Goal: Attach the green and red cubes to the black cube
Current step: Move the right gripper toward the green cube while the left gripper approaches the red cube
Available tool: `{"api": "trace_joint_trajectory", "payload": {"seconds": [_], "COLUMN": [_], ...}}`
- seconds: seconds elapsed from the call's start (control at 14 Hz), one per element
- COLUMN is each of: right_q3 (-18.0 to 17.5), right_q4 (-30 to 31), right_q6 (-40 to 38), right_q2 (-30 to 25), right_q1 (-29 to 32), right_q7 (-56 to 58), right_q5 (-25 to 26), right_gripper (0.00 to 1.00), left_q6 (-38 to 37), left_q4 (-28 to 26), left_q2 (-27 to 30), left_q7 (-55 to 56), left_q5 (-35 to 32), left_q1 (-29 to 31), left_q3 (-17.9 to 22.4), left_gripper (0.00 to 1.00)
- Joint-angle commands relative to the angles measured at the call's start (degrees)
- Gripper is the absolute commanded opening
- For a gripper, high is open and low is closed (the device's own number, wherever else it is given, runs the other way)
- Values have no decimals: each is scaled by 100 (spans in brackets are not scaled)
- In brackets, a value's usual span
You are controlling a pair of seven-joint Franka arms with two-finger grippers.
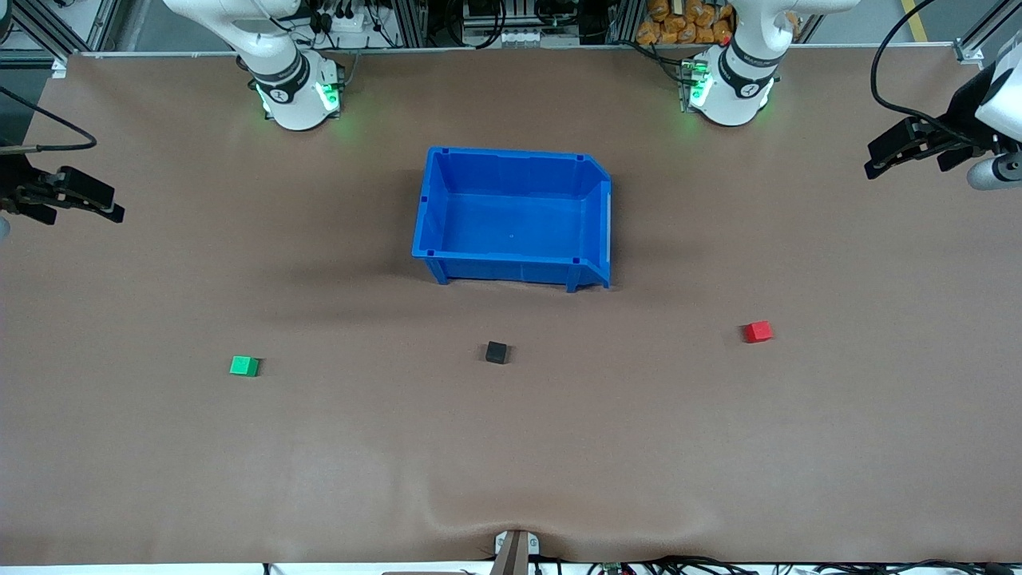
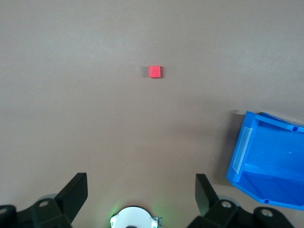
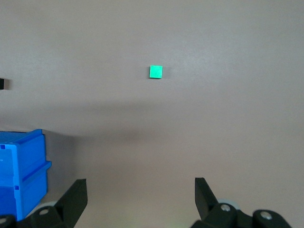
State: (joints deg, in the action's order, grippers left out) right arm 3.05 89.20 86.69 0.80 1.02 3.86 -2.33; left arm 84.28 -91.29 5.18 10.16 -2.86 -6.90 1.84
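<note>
The black cube (image 1: 496, 352) lies on the brown table, nearer the front camera than the blue bin. The green cube (image 1: 244, 366) lies toward the right arm's end; it also shows in the right wrist view (image 3: 156, 71). The red cube (image 1: 758, 331) lies toward the left arm's end and shows in the left wrist view (image 2: 154, 71). My left gripper (image 1: 874, 164) hangs open and empty high over the table's edge at its own end (image 2: 141, 190). My right gripper (image 1: 112, 209) hangs open and empty over its end (image 3: 141, 192). A sliver of the black cube shows in the right wrist view (image 3: 2, 84).
An empty blue bin (image 1: 512, 216) stands mid-table between the arm bases, and shows in both wrist views (image 2: 268, 161) (image 3: 21, 171). The left arm's base (image 1: 730, 80) and the right arm's base (image 1: 295, 92) stand along the table's back edge.
</note>
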Motion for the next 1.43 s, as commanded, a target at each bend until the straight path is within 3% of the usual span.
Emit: {"api": "trace_joint_trajectory", "payload": {"seconds": [0.0,0.79,1.15,1.36], "right_q3": [-42,-42,-42,-59], "right_q4": [106,106,106,115], "right_q6": [6,-12,189,418], "right_q2": [-106,-62,297,675], "right_q1": [82,74,47,30], "right_q7": [63,80,168,220], "right_q5": [-101,-92,-101,-101], "right_gripper": [100,100,100,100], "left_q6": [-70,-61,18,106], "left_q4": [138,622,595,595], "left_q2": [-61,-720,-773,-930], "left_q7": [-102,12,21,-58], "left_q5": [92,92,426,260], "left_q1": [49,57,57,49], "left_q3": [-8,89,98,98], "left_gripper": [100,100,100,100]}}
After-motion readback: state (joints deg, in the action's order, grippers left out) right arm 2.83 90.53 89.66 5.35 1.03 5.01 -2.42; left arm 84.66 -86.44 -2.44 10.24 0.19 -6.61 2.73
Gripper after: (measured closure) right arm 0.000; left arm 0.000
